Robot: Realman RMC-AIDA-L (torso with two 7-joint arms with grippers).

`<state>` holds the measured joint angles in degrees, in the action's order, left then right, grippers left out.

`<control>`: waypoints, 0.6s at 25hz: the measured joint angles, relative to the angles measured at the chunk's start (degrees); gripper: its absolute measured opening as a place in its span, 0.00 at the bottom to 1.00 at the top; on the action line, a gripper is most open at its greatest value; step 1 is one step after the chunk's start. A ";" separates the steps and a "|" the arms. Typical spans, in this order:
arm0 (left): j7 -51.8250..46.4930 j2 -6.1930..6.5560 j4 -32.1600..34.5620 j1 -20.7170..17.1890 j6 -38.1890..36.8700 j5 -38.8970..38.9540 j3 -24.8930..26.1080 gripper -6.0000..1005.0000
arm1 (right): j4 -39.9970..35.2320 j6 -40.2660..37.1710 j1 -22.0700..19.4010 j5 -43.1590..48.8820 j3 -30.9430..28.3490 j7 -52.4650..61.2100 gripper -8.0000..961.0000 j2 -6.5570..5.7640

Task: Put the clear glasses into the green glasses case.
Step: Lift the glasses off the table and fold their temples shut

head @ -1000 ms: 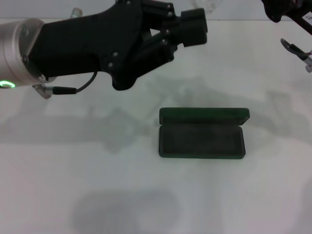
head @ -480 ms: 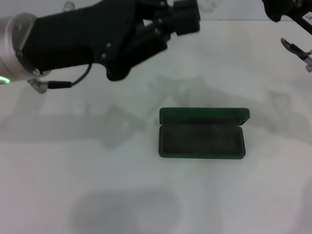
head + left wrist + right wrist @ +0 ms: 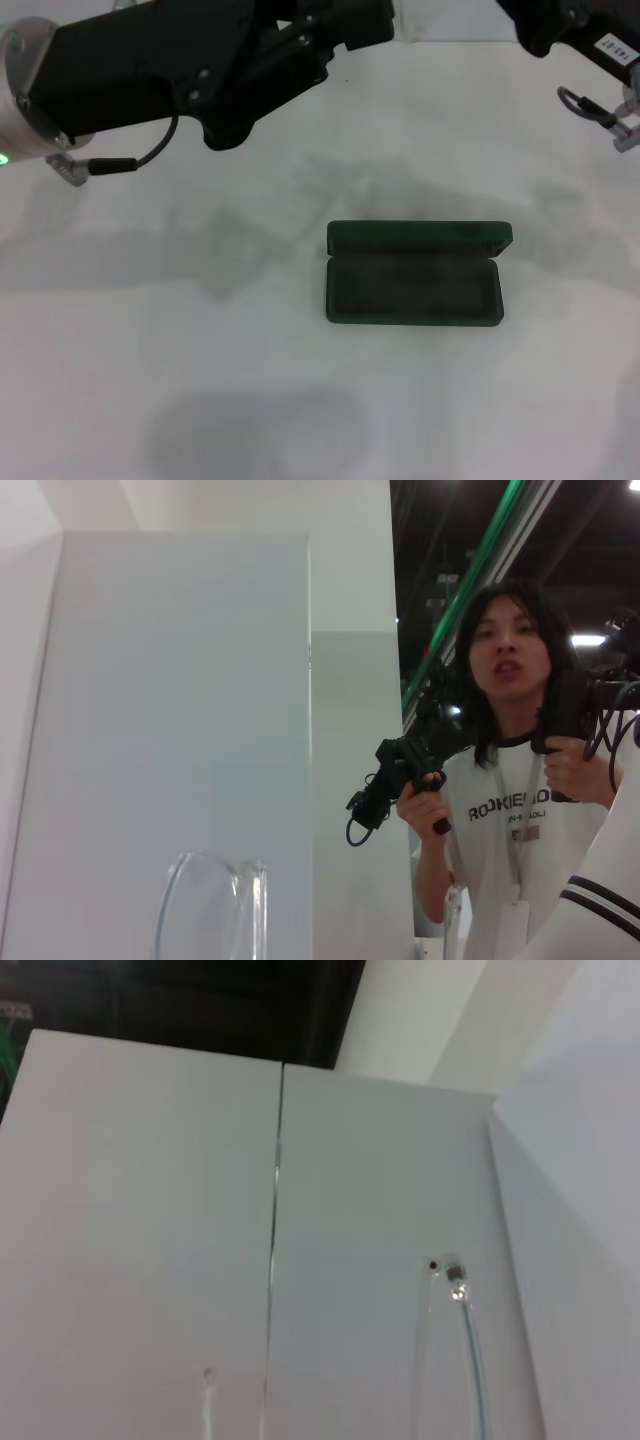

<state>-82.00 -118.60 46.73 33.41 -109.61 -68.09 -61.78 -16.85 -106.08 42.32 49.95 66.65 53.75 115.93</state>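
Nearest to me, the green glasses case (image 3: 414, 273) lies open on the white table (image 3: 200, 380), a little right of the middle, its lid standing up along the far side and the dark lining bare. Beyond it, my left gripper (image 3: 345, 25) hangs over the far edge, left of centre; I cannot tell how its fingers stand. My right gripper (image 3: 560, 20) sits at the far right corner, fingers out of sight. Both wrist views catch the clear glasses (image 3: 210, 905) against a pale wall.
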 joint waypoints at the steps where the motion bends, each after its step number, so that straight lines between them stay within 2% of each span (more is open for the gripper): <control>1: 0.00 -0.03 -0.03 0.06 0.00 0.00 -0.02 0.08 | -0.04 0.05 0.06 0.01 0.18 -0.01 0.11 0.04; 15: 0.00 0.05 -0.21 -0.25 0.01 -0.23 -0.22 0.09 | -0.20 -1.31 -1.60 -4.48 -0.37 -0.58 0.11 -0.29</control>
<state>-82.00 -118.55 46.52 33.16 -109.59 -68.32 -61.99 -17.05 -107.40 40.72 45.47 66.28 53.17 115.64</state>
